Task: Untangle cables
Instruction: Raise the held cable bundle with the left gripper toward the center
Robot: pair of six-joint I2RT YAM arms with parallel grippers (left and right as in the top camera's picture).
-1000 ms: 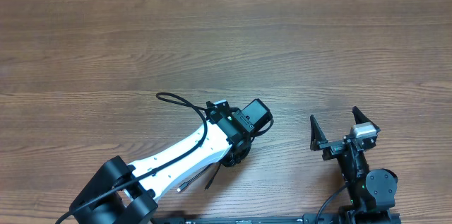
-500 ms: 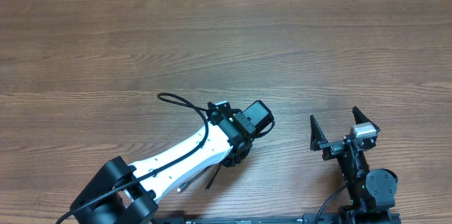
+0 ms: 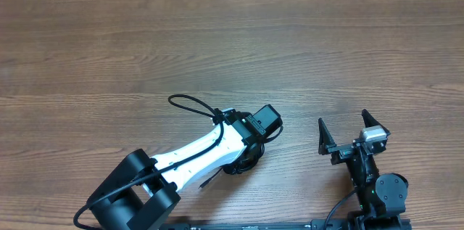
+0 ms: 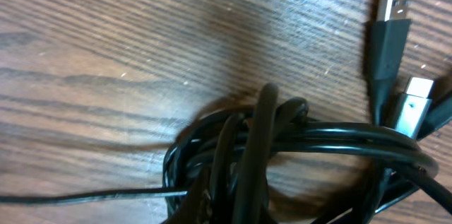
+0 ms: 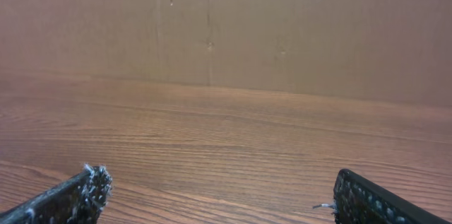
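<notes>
Cables [image 4: 282,146] bunched in knot on bench [image 3: 217,41], right under left tool [image 3: 246,154]. Left tool's grip hidden, cannot tell. Right tool [image 3: 343,119] spread wide, empty, well apart from knot. Left arm nearer. Plugs [image 4: 387,33] poke out one side of knot.

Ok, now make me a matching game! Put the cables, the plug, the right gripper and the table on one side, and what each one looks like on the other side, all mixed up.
Things:
1. cables
2. USB plug
3. right gripper
4. table

What they look like:
A. open, holding nothing
B. brown wood with long grain lines
C. black, knotted together in a bundle
D. shiny silver tip, lying on the wood

Right pairs: 1-C, 2-D, 3-A, 4-B.
</notes>
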